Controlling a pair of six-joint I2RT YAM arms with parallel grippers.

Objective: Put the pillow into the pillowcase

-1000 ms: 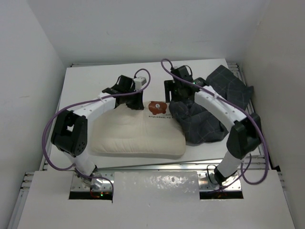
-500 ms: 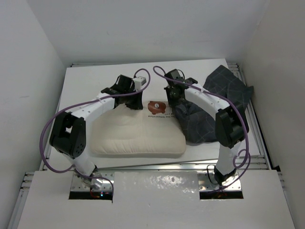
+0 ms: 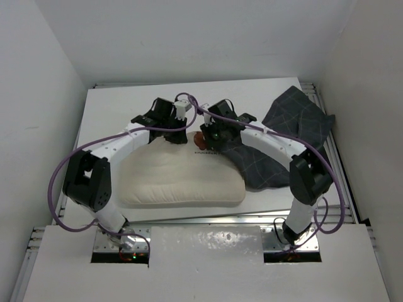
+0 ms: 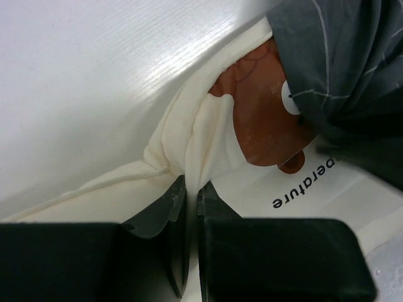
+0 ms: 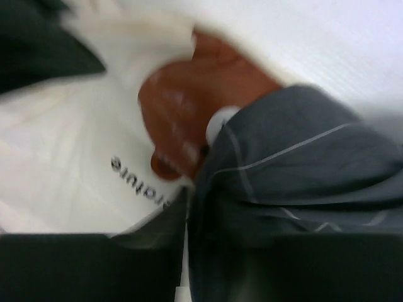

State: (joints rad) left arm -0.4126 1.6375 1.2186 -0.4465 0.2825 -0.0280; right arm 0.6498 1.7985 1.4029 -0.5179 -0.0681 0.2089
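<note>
While left fingers (image 4: pixel 179 202) pinch the pillow (image 4: pixel 189 135), right fingers (image 5: pixel 173 226), clamping the pillowcase (image 5: pixel 296 145), have moved leftward.

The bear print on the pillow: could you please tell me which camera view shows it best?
The left wrist view: the bear print is sharp and large, one edge under the pillowcase. The right wrist view shows it blurred; the top view only a small sliver beside the right gripper.
</note>
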